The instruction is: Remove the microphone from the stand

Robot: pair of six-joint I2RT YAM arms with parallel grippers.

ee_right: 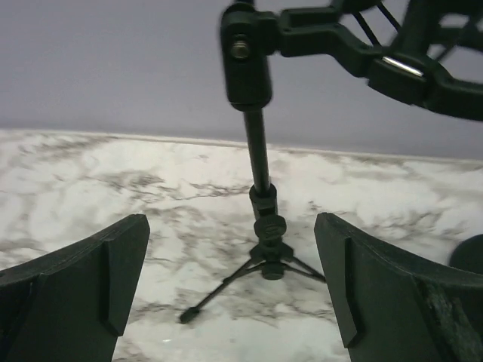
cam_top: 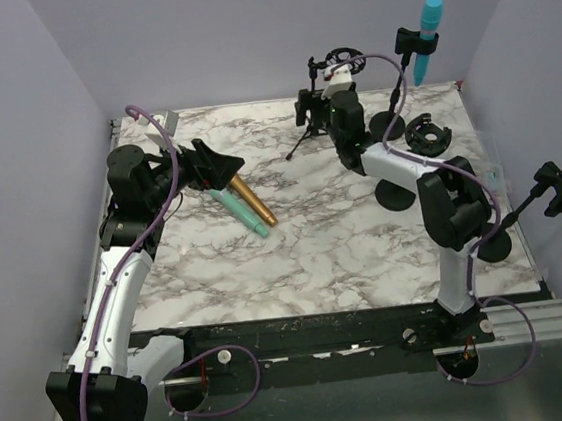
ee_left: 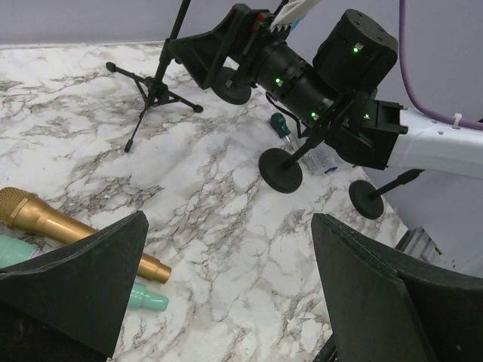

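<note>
A small black tripod stand point(cam_top: 303, 140) stands at the back of the table, carrying a ring-shaped shock mount point(cam_top: 339, 62) with no microphone in it. My right gripper point(cam_top: 307, 105) hovers open just in front of the stand's post point(ee_right: 260, 188), which shows between its fingers without touching them; the mount ring point(ee_right: 423, 68) is above and to the right. At back right a blue microphone point(cam_top: 430, 26) sits clipped in a taller stand. My left gripper point(cam_top: 220, 164) hangs open and empty over the left of the table, next to a gold microphone point(ee_left: 53, 226).
A teal microphone lies beside the gold one point(cam_top: 252, 202). A loose shock mount point(cam_top: 427, 135), round stand bases point(cam_top: 394, 195) and a clip stand point(cam_top: 560, 187) crowd the right side. The right arm point(ee_left: 302, 75) reaches across the back.
</note>
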